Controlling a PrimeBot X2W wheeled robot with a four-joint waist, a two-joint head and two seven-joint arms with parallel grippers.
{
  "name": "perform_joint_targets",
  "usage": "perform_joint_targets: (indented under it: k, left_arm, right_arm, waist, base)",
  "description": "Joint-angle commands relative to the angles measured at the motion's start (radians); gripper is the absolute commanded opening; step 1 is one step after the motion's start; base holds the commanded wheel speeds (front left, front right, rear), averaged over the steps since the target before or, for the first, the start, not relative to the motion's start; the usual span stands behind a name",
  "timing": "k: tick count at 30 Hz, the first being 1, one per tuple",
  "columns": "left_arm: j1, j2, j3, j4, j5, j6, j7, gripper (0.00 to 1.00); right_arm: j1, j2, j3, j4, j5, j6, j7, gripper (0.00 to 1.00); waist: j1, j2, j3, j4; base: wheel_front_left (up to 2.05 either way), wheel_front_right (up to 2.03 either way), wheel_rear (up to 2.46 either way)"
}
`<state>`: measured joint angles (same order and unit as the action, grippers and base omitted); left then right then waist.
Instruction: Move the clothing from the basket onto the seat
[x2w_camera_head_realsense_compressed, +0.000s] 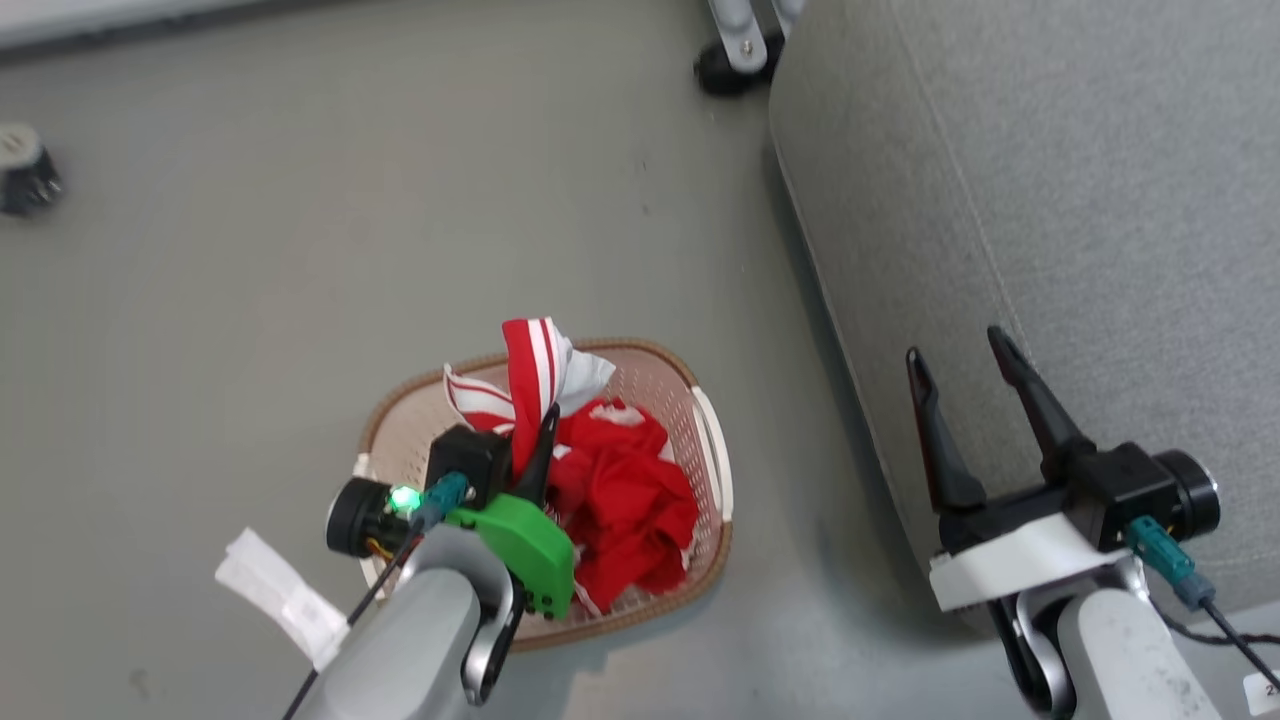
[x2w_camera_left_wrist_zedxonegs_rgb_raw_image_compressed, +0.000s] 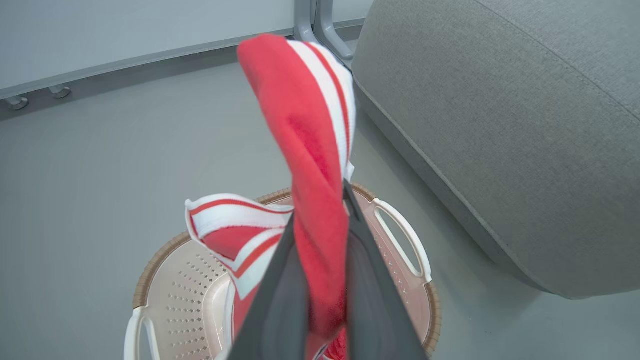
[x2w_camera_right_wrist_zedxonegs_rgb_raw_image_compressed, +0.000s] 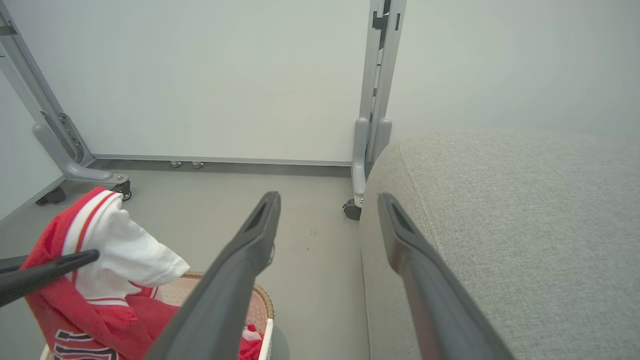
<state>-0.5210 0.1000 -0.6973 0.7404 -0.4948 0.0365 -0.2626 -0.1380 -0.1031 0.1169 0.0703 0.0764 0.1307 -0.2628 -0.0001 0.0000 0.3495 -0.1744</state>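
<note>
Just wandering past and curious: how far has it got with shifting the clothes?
No clothing shows on the seat yet. The left pincer is shut on a striped red garment, raised partly out of the basket. A crumpled red garment lies in the basket. The right pincer hangs open, holding nothing.

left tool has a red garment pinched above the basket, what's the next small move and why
Probably lift a little higher. The left tool is shut on the red garment, whose lower part hangs into the basket beside a second garment. Clearing the rim first should let it swing right to the seat without dragging the basket.
</note>
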Motion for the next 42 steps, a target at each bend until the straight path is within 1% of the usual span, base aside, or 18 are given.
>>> perform_joint_targets:
  k: [1, 4, 8, 15, 22, 24, 31, 36, 42]
  left_arm:
    - [0.049, 0.002, 0.012, -0.030, 0.014, -0.010, -0.003, 0.00]
    - [0.104, 0.000, 0.055, -0.098, 0.031, -0.031, -0.002, 0.00]
    - [0.149, -0.006, 0.099, -0.155, 0.050, -0.055, -0.002, 0.00]
    - [0.157, -0.009, 0.129, -0.216, 0.082, -0.102, -0.002, 0.00]
    - [0.148, -0.015, 0.136, -0.296, 0.111, -0.134, -0.002, 0.00]
    - [0.134, -0.020, 0.129, -0.310, 0.114, -0.139, -0.002, 0.00]
    - [0.063, -0.036, 0.070, -0.339, 0.106, -0.156, 0.003, 0.00]
    - [0.021, -0.041, 0.025, -0.370, 0.088, -0.160, 0.023, 0.00]
    - [-0.008, -0.047, -0.043, -0.428, 0.033, -0.164, 0.057, 0.00]
  right_arm:
    - [0.034, -0.004, 0.003, 0.005, 0.004, 0.000, -0.003, 1.00]
    - [0.069, -0.004, 0.014, 0.006, 0.005, 0.000, -0.003, 1.00]
    - [0.108, -0.007, 0.036, 0.014, 0.007, 0.000, -0.003, 1.00]
    - [0.140, -0.011, 0.071, 0.021, 0.023, 0.000, -0.003, 1.00]
    - [0.113, -0.017, 0.147, 0.042, 0.034, 0.000, -0.003, 1.00]
    - [0.100, -0.013, 0.177, 0.060, 0.053, 0.000, -0.003, 1.00]
    - [0.003, -0.030, 0.324, 0.137, 0.109, 0.000, -0.003, 1.00]
    - [-0.065, -0.032, 0.390, 0.157, 0.140, 0.000, -0.003, 1.00]
    - [-0.113, -0.036, 0.447, 0.209, 0.172, 0.000, -0.003, 1.00]
  waist:
    - [0.0001, 0.0000, -0.230, 0.074]
    - [0.0001, 0.0000, -0.272, 0.082]
    - [0.0001, 0.0000, -0.315, 0.089]
    - [0.0001, 0.0000, -0.347, 0.093]
    - [0.0001, 0.0000, -0.350, 0.092]
    - [0.0001, 0.0000, -0.346, 0.094]
    - [0.0001, 0.0000, -0.326, 0.108]
    - [0.0001, 0.0000, -0.313, 0.114]
    - [0.0001, 0.0000, -0.308, 0.127]
  base:
    - [0.00, 0.00, 0.00]
    - [0.00, 0.00, 0.00]
    - [0.00, 0.00, 0.00]
    - [0.00, 0.00, 0.00]
    - [0.00, 0.00, 0.00]
    - [0.00, 0.00, 0.00]
    - [0.00, 0.00, 0.00]
    - [0.00, 0.00, 0.00]
    - [0.00, 0.00, 0.00]
